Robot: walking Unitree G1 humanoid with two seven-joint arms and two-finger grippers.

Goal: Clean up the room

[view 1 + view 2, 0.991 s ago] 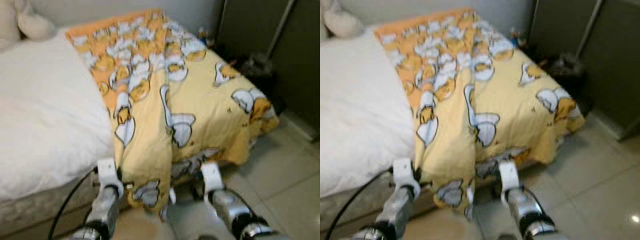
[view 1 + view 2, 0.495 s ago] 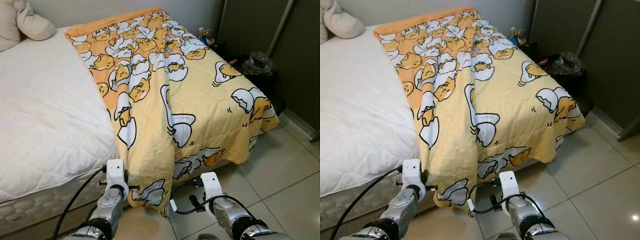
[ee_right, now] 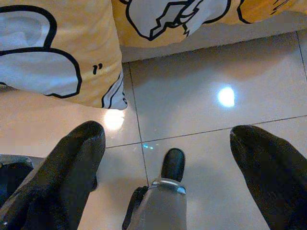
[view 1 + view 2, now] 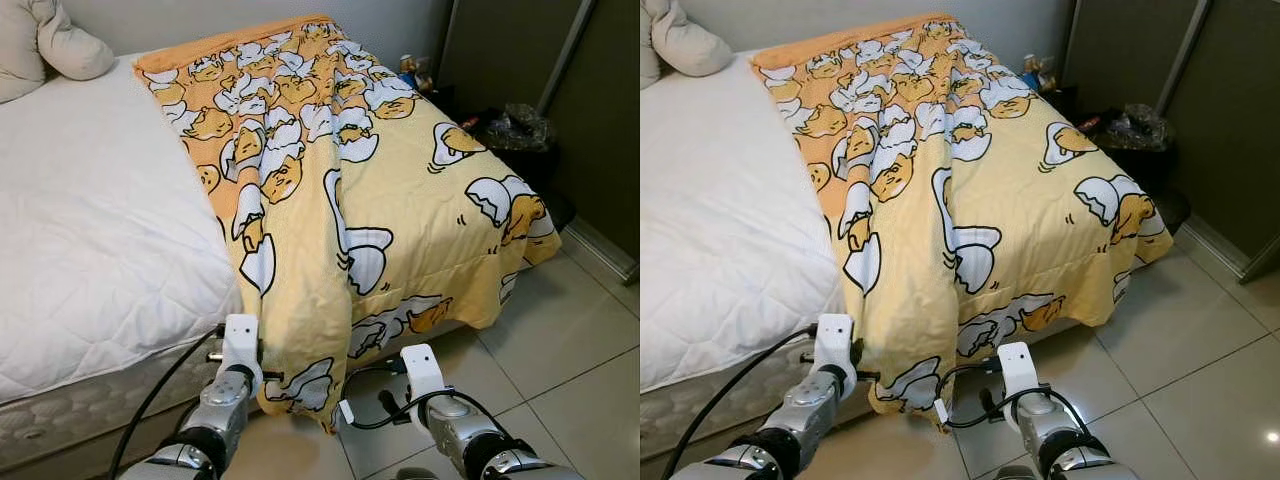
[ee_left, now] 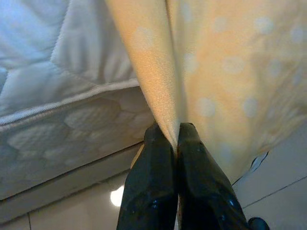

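A yellow blanket (image 4: 400, 200) printed with egg cartoons covers the right half of the bed and hangs over the foot end toward the floor. Its left edge is folded over on the bare white mattress (image 4: 90, 230). My left gripper (image 5: 177, 132) is low at the foot of the bed, shut on the blanket's hanging fold (image 5: 163, 72), which rises straight out from between the fingers. My right gripper (image 3: 168, 132) is open over the floor tiles just below the blanket's hem (image 3: 62, 52), with nothing between its fingers.
A pillow (image 4: 70, 45) lies at the head of the bed. Dark wardrobe doors (image 4: 600, 100) stand to the right, with a black bag (image 4: 515, 125) and small items (image 4: 412, 70) by the wall. Glossy floor tiles (image 4: 560, 340) lie right of the bed. My foot (image 3: 172, 165) is below the right gripper.
The blur from a second ago has cleared and the view has steadied. My left arm has edged slightly sideways toward the blanket's hanging edge. The right arm has held still.
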